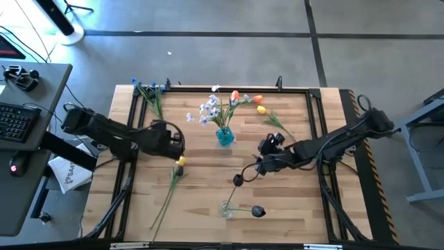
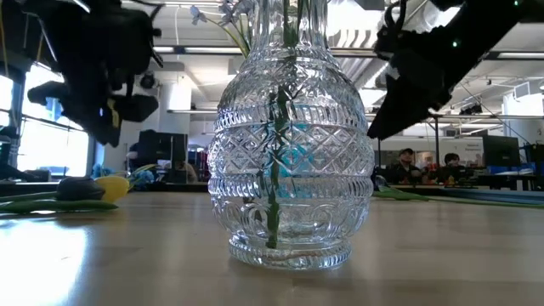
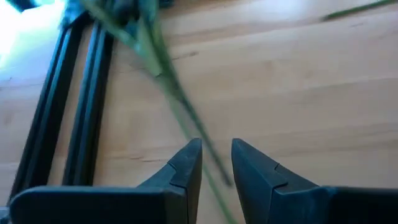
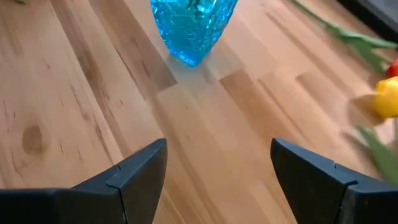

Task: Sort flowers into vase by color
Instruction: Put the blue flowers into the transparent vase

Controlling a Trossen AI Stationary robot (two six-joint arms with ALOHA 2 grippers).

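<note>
Green plastic stems lie on the table beyond my left gripper (image 3: 216, 163) fingers, which are narrowed to a slim, empty gap. The yellow tulip (image 1: 180, 162) is lying on the wooden table (image 1: 208, 201) left of centre, head just under my left gripper and stem trailing toward the near edge. My right gripper (image 4: 217, 163) hovers spread wide and empty over bare board, facing the blue vase (image 4: 191, 28), which stands mid-table with white sprays (image 1: 208, 110) and orange tulips (image 1: 244, 98) in it. A clear glass vase (image 1: 227, 208) stands near the front edge with a dark bud (image 1: 258, 210) beside it and another dark bud (image 1: 238, 180) stemmed toward it. Blue sprays (image 1: 151, 88) lie at the far left corner; a second yellow tulip (image 1: 261, 109) lies right of the blue vase. Handling judgement: stems look thin, light, springy, probably slick, so a pinch near the head would steady the heavy end and stop droop; mid-stem grip likely lets the bloom swing. Vases are glass, tip-prone; lower stems in straight, without nudging the rim
</note>
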